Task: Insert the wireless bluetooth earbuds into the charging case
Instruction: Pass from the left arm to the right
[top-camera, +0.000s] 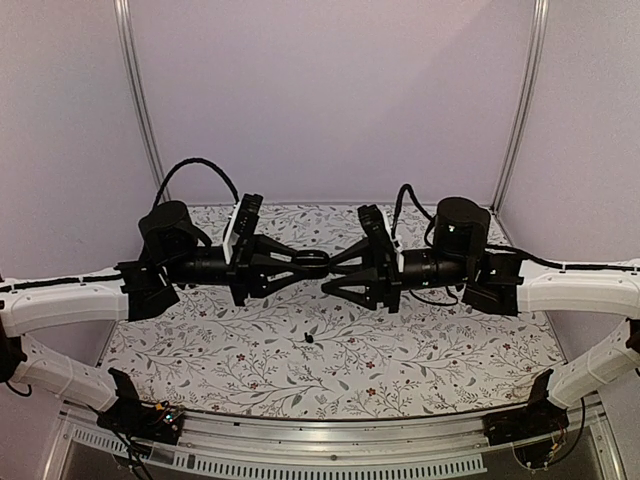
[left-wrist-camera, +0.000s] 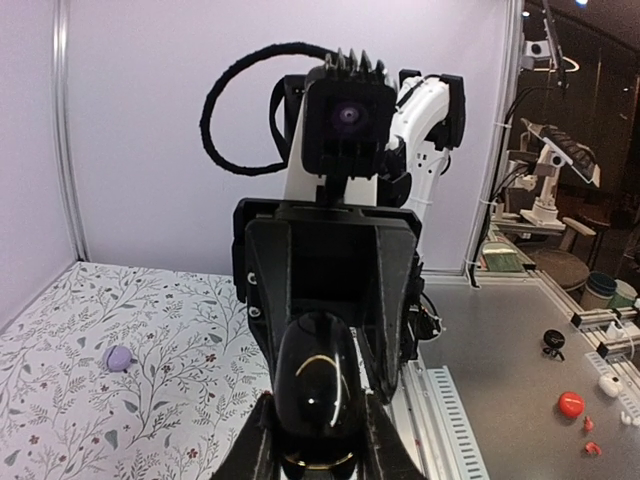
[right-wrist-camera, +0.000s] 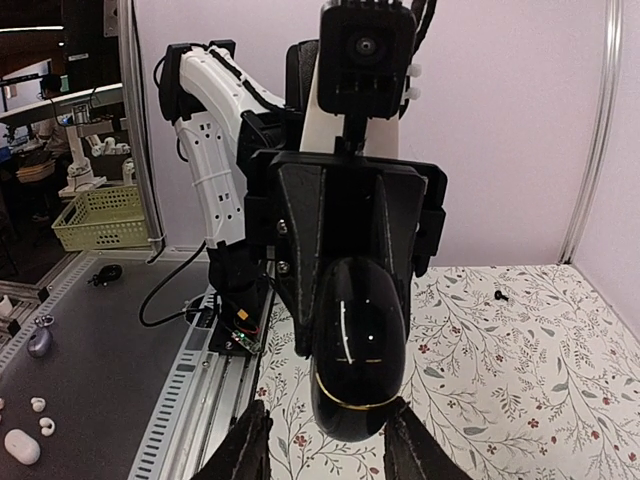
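In midair, charging case (top-camera: 312, 263) spans left-right (level).

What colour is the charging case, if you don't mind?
The charging case is glossy black with a thin gold line; right wrist view shows it best.

earbud (top-camera: 310, 340) on cloth (top-camera: 200, 350), case (top-camera: 312, 262) above

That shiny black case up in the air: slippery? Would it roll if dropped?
Probably slippery: the charging case has a glossy, reflective shell. Being rounded, it may twist in the left gripper or roll on landing. It looks rigid.
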